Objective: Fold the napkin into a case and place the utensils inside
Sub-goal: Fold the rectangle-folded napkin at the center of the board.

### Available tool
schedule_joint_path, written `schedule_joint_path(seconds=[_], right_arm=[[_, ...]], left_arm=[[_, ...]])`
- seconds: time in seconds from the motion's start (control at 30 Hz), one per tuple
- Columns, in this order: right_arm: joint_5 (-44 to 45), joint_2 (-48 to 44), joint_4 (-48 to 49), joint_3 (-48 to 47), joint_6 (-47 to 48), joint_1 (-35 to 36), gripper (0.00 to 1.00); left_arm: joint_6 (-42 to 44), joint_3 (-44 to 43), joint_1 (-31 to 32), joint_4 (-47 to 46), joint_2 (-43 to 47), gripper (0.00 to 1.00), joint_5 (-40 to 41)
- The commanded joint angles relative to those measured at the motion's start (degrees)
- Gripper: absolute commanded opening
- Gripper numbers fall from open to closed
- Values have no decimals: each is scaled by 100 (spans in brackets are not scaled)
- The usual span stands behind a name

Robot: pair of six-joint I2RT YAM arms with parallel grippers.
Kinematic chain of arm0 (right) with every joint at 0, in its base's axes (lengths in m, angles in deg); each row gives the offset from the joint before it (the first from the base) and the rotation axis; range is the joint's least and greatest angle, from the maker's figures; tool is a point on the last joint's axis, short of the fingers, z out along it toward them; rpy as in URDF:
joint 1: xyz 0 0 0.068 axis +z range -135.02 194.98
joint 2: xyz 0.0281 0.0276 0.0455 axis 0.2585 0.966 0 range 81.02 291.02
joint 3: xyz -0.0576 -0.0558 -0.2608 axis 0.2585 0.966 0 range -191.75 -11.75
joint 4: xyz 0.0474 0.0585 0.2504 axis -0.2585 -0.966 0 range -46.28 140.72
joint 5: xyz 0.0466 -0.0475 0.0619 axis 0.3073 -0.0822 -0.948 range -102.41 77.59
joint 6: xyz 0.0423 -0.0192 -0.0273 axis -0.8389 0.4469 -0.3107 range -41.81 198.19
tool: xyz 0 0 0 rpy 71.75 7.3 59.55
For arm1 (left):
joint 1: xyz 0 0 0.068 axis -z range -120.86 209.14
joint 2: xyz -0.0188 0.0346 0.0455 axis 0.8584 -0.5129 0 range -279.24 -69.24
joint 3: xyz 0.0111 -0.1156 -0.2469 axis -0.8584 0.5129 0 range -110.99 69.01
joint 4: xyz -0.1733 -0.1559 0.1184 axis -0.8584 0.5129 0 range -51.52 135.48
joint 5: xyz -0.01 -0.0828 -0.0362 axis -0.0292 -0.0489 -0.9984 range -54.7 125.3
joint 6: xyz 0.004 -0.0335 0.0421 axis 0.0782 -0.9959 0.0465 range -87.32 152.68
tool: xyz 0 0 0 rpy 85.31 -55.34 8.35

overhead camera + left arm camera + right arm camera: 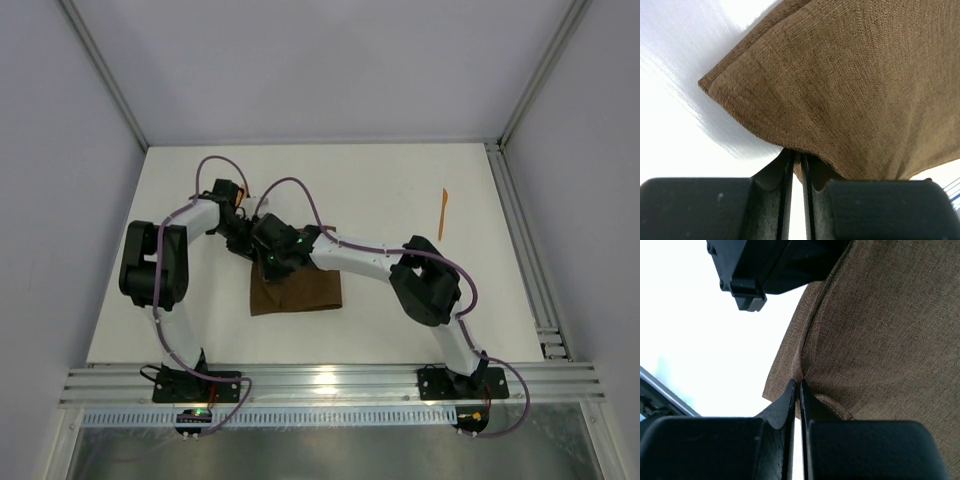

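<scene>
The dark brown napkin (300, 292) lies folded on the white table, its far left part lifted between the two grippers. My left gripper (244, 240) is shut on an edge of the napkin (850, 85); its jaws (796, 156) pinch the hem with the cloth draped above them. My right gripper (273, 262), close beside it, is shut on a fold of the napkin (880, 340), pinched at its tips (799, 384). The left gripper's black body (770, 265) shows just above in the right wrist view. One orange utensil (443, 213) lies far right on the table, apart from the cloth.
A metal rail (520, 240) runs along the table's right edge and another rail (330, 380) along the front by the arm bases. Grey walls close off the left, back and right sides. Purple cables loop over both arms.
</scene>
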Motion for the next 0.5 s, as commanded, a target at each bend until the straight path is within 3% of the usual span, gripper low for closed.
schedule_joint_path(seconds=[0.0, 0.2, 0.47], right_arm=[[-46, -102, 354, -25, -429, -12, 3], [-20, -84, 529, 54, -711, -161, 3], [51, 12, 635, 63, -913, -240, 3]], left_arm=[[9, 164, -23, -56, -26, 13, 83], [62, 120, -128, 49, 141, 23, 153], [290, 15, -304, 322, 510, 29, 461]])
